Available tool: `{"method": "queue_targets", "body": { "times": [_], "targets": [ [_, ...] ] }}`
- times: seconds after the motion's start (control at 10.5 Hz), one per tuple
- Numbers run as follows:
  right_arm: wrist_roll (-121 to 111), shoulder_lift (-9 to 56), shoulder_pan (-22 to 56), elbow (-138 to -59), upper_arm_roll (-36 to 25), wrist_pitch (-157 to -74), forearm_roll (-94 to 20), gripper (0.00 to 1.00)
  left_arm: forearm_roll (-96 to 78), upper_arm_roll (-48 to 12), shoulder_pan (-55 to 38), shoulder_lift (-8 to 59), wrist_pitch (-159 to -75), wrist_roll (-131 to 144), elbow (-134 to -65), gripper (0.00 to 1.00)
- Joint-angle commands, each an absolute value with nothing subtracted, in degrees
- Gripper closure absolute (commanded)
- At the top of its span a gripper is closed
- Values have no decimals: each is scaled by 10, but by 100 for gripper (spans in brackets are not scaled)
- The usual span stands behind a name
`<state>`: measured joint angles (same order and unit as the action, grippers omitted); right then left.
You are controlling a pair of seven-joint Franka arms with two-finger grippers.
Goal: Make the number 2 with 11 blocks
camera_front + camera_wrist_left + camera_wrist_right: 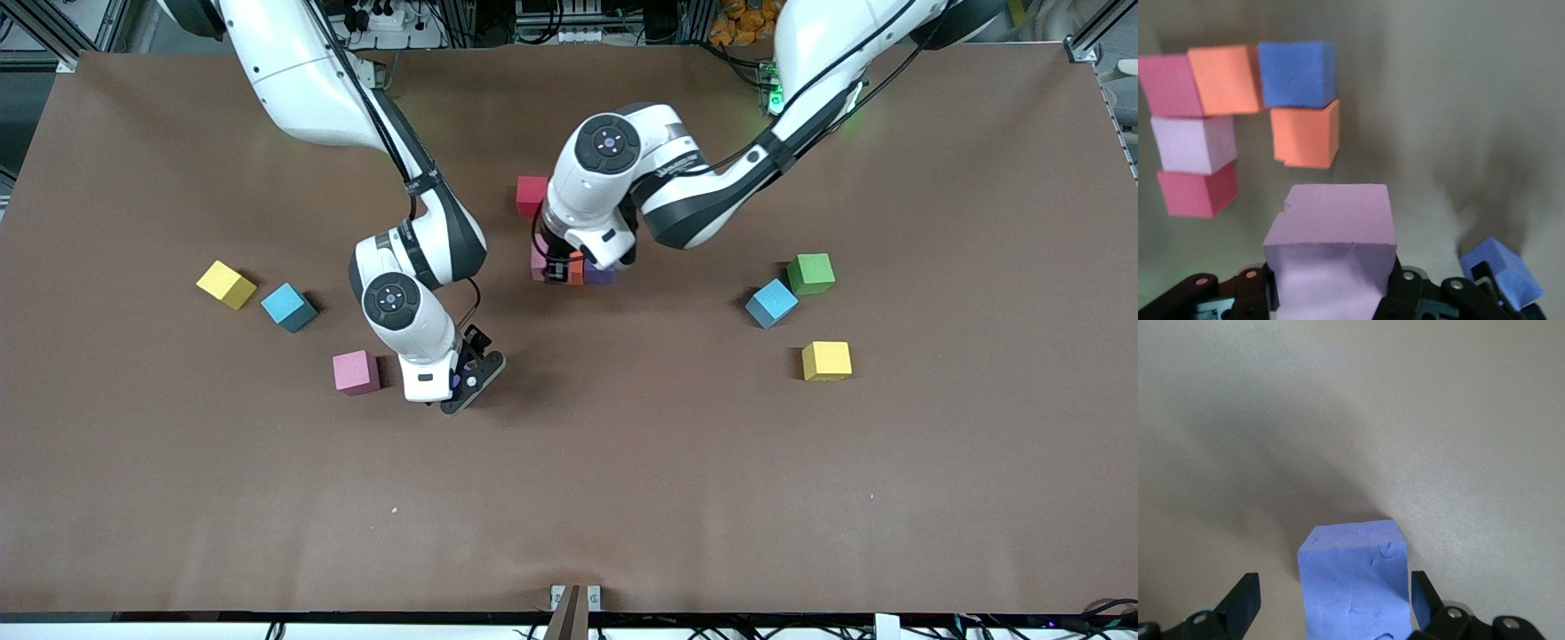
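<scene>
Front view is showing the left arm reaching to the middle of the counter, its left end effector hanging over a cluster of blocks. The left wrist view is showing its fingers clamping a pale pink block on two sides, lifted clear of the counter. Six blocks are making up the cluster below it. A dark pink corner block, an orange block and a purple block are sitting touching in a row. A second orange block is sitting against the purple one. A light pink block and a red block are running on from the corner block toward the robots' edge.

The right end effector is sitting low, nearer the front edge than the cluster and toward the right arm's end. Its fingers are standing wide apart, gripping nothing. A second purple block is resting on the counter between them, with a gap on one side only.

A loose pink block is lying just beside that end effector. A blue block and a yellow block are lying farther toward the right arm's end. Toward the left arm's end, a green cube, another blue block and another yellow block are lying near each other.
</scene>
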<state>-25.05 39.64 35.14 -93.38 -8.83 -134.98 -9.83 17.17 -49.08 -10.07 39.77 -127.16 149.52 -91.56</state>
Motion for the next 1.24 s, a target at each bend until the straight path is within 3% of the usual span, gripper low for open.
{"method": "queue_targets", "body": {
  "times": [0.0,0.48,1.15],
  "targets": [
    [-238,418,339,-917,-80,-1360,-94,0,131,-485,-113,411,-1284,1513,-896,72],
    [-237,432,317,-915,-80,-1365,-96,0,122,-385,-235,417,-1317,1532,-891,72],
    [-236,432,316,-909,-80,-1365,-97,0,150,-359,-261,449,-1355,1526,-899,76]
  ]
}}
